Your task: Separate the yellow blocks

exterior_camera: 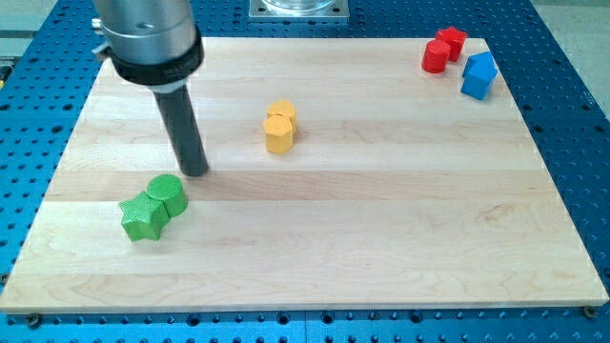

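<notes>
Two yellow blocks [279,127] sit touching, one behind the other, just left of frame centre, upper half of the wooden board [381,238]. My tip [194,171] rests on the board w/ nothing held, well left of them, just above the green cylinder [169,193] & green star [143,217]. Two red blocks [443,50] + blue block [478,75] upper right.

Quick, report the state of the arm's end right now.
No pincer: my tip holds nothing and sits just above the green blocks, to the view's left of the touching yellow blocks.
</notes>
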